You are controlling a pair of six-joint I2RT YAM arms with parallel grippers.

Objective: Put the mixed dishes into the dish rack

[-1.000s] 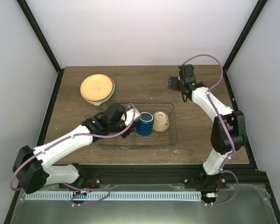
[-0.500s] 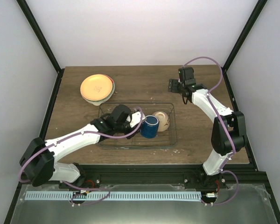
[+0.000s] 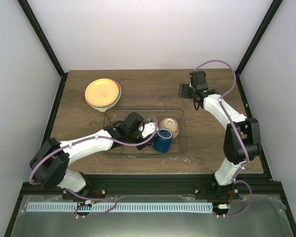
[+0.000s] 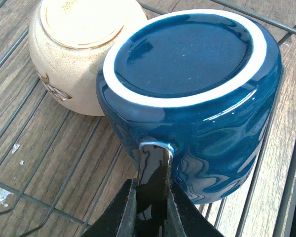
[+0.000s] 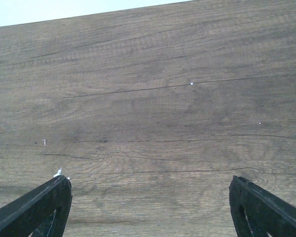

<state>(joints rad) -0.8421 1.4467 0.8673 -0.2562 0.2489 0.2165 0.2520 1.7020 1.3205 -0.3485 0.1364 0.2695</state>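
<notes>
Wooden table [image 3: 153, 89] bears stacked plates [image 3: 103, 94] and dish rack [image 3: 176, 146].

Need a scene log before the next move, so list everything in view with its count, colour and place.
round ceramic plates: one stack, orange-yellow on top with white and red rims showing beneath, far left of the table, beyond the rack
dark blue ceramic mug: 1, blue with a white base ring, in the rack, base tilted up
small cream bowl: 1, cream, upside down in the rack beside the mug
thin-wire dish rack: 1, see-through, middle of the table
brown wooden table: 1, under everything
left gripper: 1, black fingers, shut on the mug's handle, inside the rack
right gripper: 1, black fingers, open, above the table's far right
</notes>
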